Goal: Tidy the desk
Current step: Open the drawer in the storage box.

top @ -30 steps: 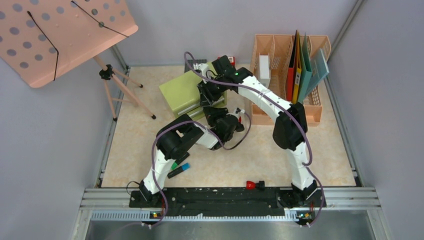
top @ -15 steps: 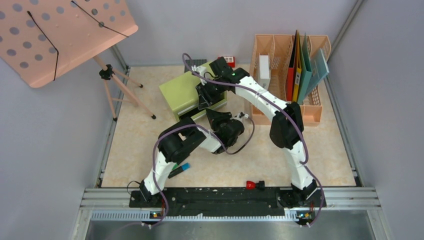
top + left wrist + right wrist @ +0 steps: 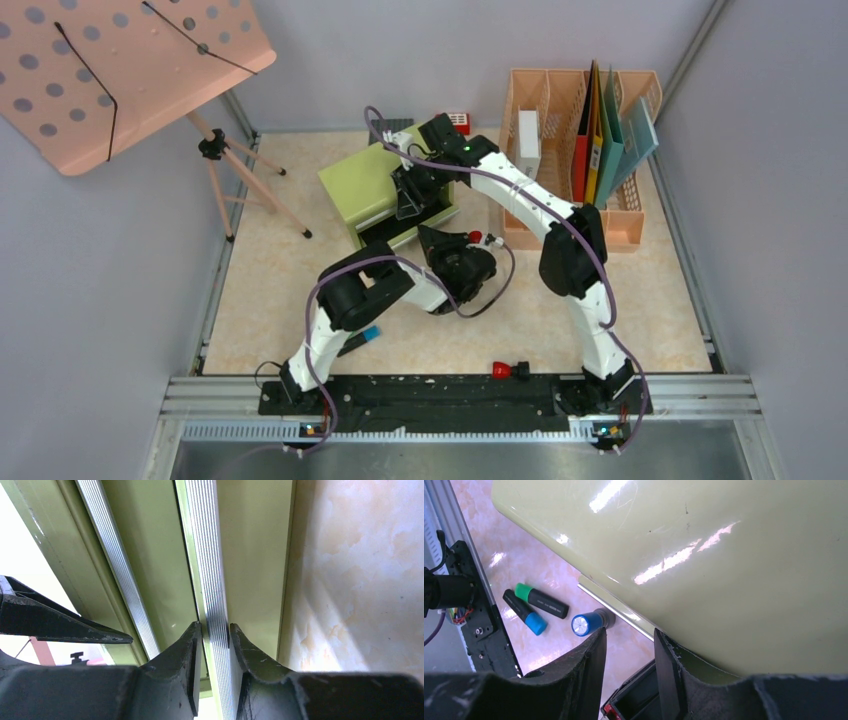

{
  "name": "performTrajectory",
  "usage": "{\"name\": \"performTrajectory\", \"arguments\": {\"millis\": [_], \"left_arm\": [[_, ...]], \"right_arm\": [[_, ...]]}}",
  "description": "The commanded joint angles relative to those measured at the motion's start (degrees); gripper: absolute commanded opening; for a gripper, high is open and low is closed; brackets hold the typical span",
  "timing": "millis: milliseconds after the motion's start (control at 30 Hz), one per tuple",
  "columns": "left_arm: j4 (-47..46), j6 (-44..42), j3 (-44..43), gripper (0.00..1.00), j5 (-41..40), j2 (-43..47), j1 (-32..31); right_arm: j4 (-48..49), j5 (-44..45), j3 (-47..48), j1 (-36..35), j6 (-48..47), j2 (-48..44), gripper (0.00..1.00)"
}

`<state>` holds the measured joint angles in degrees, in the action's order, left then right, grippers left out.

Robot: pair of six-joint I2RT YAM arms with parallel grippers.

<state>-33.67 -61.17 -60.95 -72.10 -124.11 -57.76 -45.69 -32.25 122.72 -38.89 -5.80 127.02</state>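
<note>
The left tool (image 3: pixel 215 630) pinches the ribbed drawer handle (image 3: pixel 209 555) of the green cabinet (image 3: pixel 362 178), jaws narrow. Best to slide it straight along the drawer's travel, keeping the grip square. The right tool (image 3: pixel 630 634) hovers half-open over the cabinet top, seemingly empty. The table (image 3: pixel 640 300), beneath both arms, looks about square, with no clear long axis.

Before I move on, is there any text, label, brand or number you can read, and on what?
Nothing is legible in any view.
Yellow folder: small spine label, too small to read.
Black markers: any barrel print is too blurred.
Green cabinet and its drawer handle: no markings.
</note>
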Motion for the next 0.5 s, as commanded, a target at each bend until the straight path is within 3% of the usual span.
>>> {"name": "performTrajectory", "arguments": {"millis": [0, 200, 467], "left_arm": [[4.2, 3.0, 0.0, 0.19, 8.5, 0.3, -1.3], [4.7, 2.7, 0.4, 0.46, 9.4, 3.6, -1.3], [12.7, 6.5, 0.9, 0.64, 12.1, 10.4, -1.9]], "right_arm": [[7.4, 3.1, 2.8, 0.0, -1.6, 1.2, 0.4], [6.9, 3.5, 2.3, 0.0, -2.1, -0.6, 0.41], [6.3, 3.1, -0.7, 0.8, -2.9, -4.4, 0.42]]}}
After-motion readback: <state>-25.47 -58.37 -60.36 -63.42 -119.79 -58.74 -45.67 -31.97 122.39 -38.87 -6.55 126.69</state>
